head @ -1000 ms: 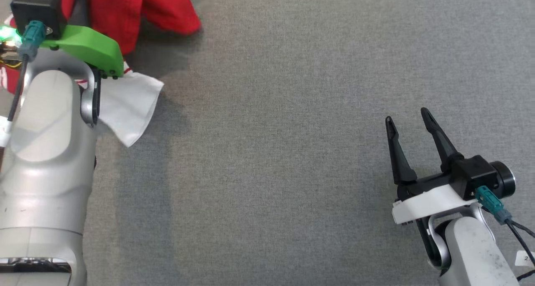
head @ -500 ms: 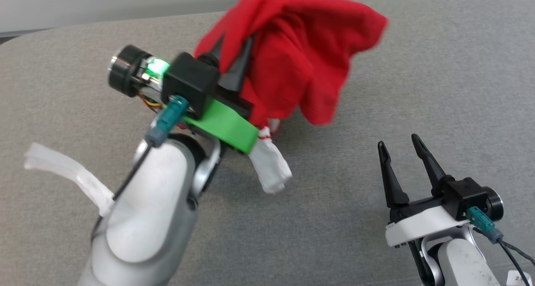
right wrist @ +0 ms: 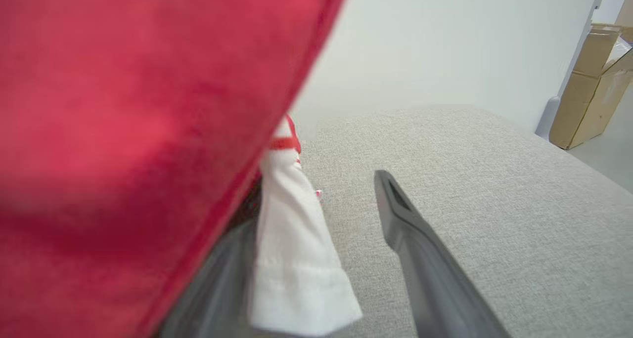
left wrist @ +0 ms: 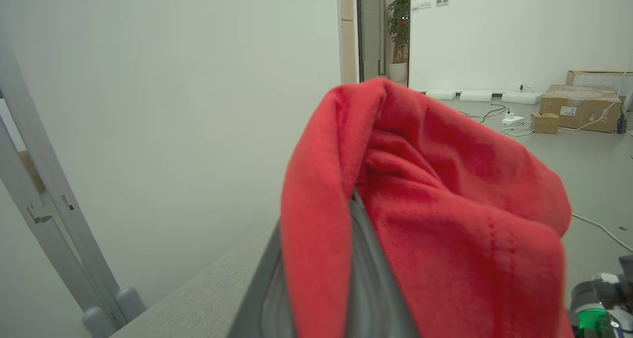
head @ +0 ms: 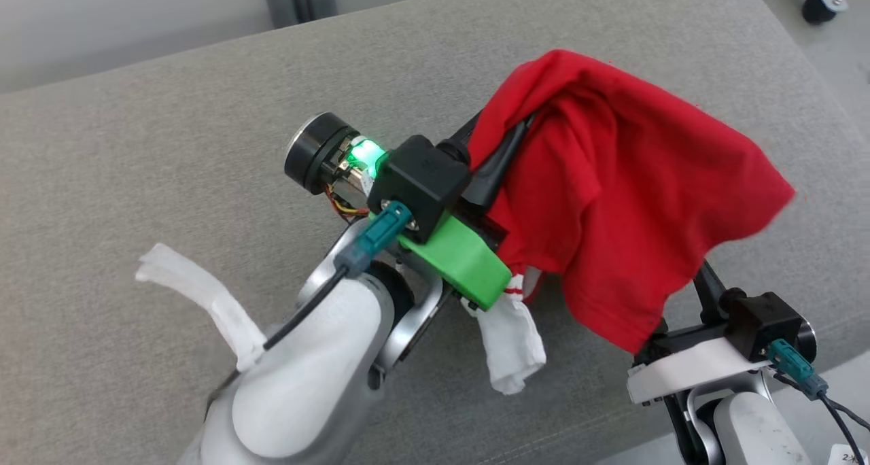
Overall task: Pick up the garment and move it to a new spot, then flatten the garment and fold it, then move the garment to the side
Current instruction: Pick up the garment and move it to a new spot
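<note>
Red shirt with white sleeves (head: pixel 612 200): pinched in the clamped left gripper (head: pixel 504 126), hanging clear of the grey cushion (head: pixel 170 145) below it, hem beside the spread, empty right gripper (right wrist: pixel 316 180); pick-up seemingly done, with set-down, flattening, folding and shifting aside outstanding.

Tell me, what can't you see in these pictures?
Head view: the bunched red cloth garment drapes over the fingertips of the left gripper, hiding its grip.
Right wrist view: the garment, close and blurred, hides one fingertip of the right gripper.
Head view: the garment's hem covers that gripper's fingers too.
Left wrist view: the garment blocks most of the grey fabric table.
</note>
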Robot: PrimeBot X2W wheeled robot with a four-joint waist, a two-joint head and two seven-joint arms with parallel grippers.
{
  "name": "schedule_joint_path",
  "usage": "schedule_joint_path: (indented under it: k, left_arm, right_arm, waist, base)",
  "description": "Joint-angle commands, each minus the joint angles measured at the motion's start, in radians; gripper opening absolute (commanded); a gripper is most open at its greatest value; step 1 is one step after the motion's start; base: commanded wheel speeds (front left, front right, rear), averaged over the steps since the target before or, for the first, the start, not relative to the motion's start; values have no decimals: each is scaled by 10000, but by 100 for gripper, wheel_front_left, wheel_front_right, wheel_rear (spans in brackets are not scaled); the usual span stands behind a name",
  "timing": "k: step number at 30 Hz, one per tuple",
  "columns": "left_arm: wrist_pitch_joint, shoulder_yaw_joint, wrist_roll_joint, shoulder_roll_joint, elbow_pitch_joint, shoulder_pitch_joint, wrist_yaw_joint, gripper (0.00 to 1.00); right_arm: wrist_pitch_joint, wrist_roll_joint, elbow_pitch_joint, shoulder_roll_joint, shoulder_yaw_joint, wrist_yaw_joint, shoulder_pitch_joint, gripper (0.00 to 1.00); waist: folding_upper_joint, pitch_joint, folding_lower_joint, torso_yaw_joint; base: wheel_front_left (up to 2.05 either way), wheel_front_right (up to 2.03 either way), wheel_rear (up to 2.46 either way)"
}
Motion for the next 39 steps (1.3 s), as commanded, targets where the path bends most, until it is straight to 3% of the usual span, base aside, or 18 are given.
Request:
schedule_joint_path:
  k: [1,12,13,15,16,21,26,34,39]
  left_arm:
    - [-78,142,-211,44,509,-46,104,0]
    - [-1567,789,-472,225,6142,-266,314,0]
    - [-1853,847,-541,205,6601,-323,320,10]
    - [-2288,815,-506,176,7339,-405,340,48]
    - [-2494,827,-533,150,7572,-452,353,100]
    - [-3220,912,-936,83,8220,-467,291,100]
    - [-3462,1215,-1422,246,7702,257,381,100]
    - [-2005,1237,-2124,912,4901,2263,471,100]
    - [-1000,931,-2282,1076,4289,2952,551,100]
  right_arm:
    - [-32,120,-54,5,-25,-3,18,100]
    - [-32,152,29,7,-36,-3,-94,100]
    - [-32,119,43,7,-2,-3,-103,100]
    - [-32,69,76,3,17,-1,-136,100]
    - [-32,62,86,0,3,-5,-141,100]
    - [-32,-35,134,0,-21,-5,59,100]
    - [-32,-115,165,-3,-126,-5,340,100]
    - [-32,-142,61,0,-288,-5,651,100]
    - [-32,-95,52,-3,-160,-6,393,100]
  waist:
    - [-1,332,1,-614]
    - [-1,450,1,-605]
    - [-1,434,1,-557]
    - [-1,390,1,-476]
    - [-1,365,1,-432]
    - [-1,60,1,-121]
    - [-1,-349,1,94]
    - [-1,-507,1,556]
    - [-1,-248,1,640]
  base:
    - [0,0,0]
    - [0,0,0]
    - [0,0,0]
    - [0,0,0]
    - [0,0,0]
    - [0,0,0]
    - [0,0,0]
    - [0,0,0]
    - [0,0,0]
